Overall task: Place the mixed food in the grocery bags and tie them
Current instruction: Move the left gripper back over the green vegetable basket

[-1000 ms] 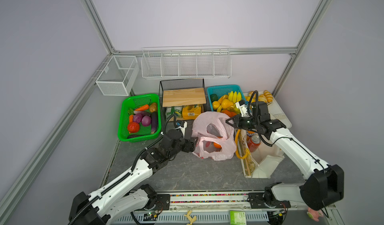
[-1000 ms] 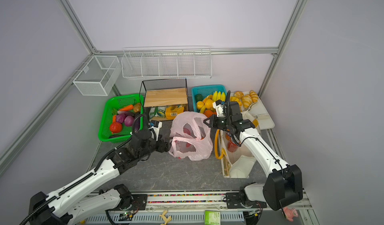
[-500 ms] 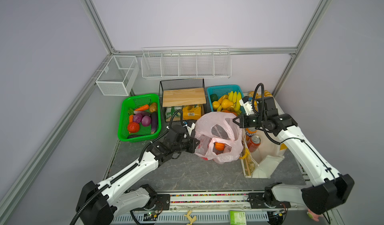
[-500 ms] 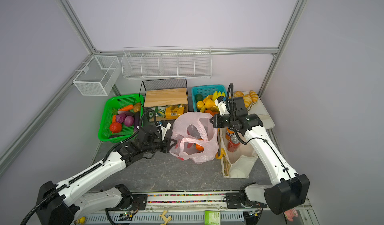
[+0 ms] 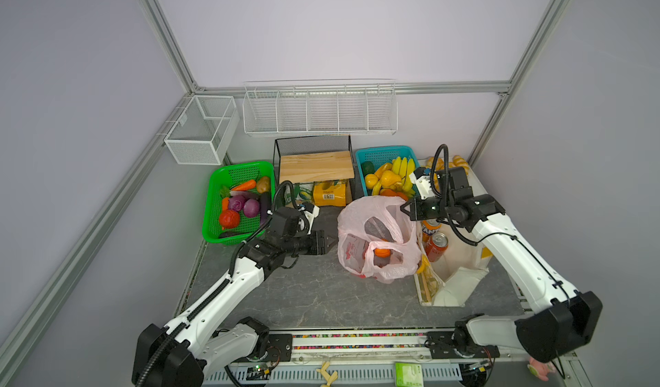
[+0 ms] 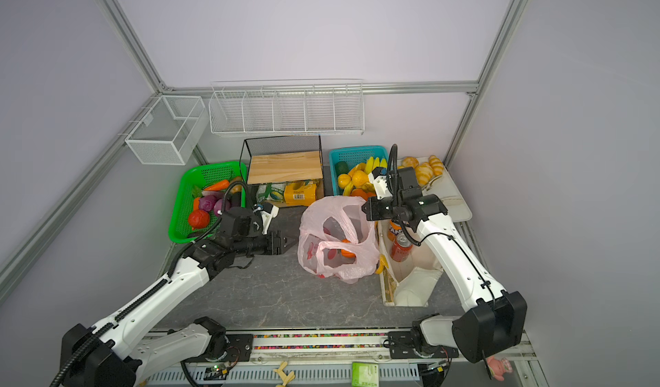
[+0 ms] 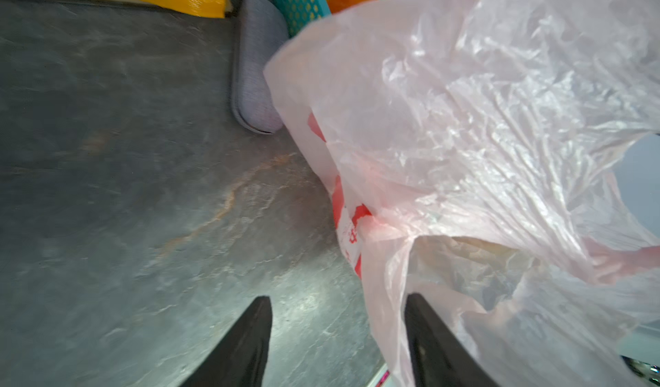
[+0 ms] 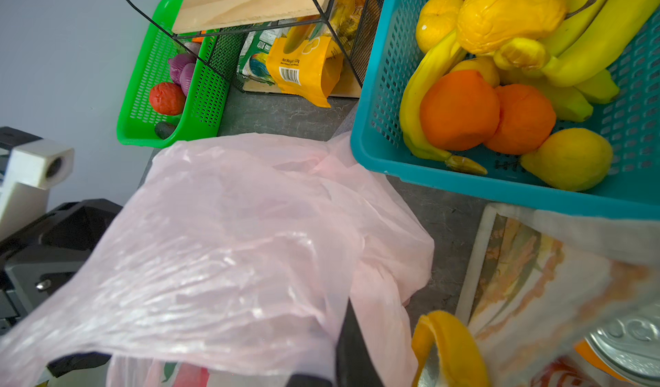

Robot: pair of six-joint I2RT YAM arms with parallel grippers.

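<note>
The pink bag (image 5: 378, 240), thin translucent plastic with red prints, stands puffed open in the middle of the bench (image 5: 314, 288). Its far right corner is pinched and lifted by the right hand (image 5: 404, 210). An orange round vegetable (image 5: 382, 252) shows inside through a handle hole. Just right of it the cream canvas tote (image 5: 460, 281) sits open, with 2 upright cans inside: the orange Fanta can (image 5: 429, 228) farther, the red soda can (image 5: 436, 248) nearer. The red tomato (image 5: 229, 218) and purple vegetables (image 5: 251, 208) lie in the green basket (image 5: 209, 203), far left.

Bright, even; wrist views blurry; pink bag (image 7: 500, 124) sheen.
</note>
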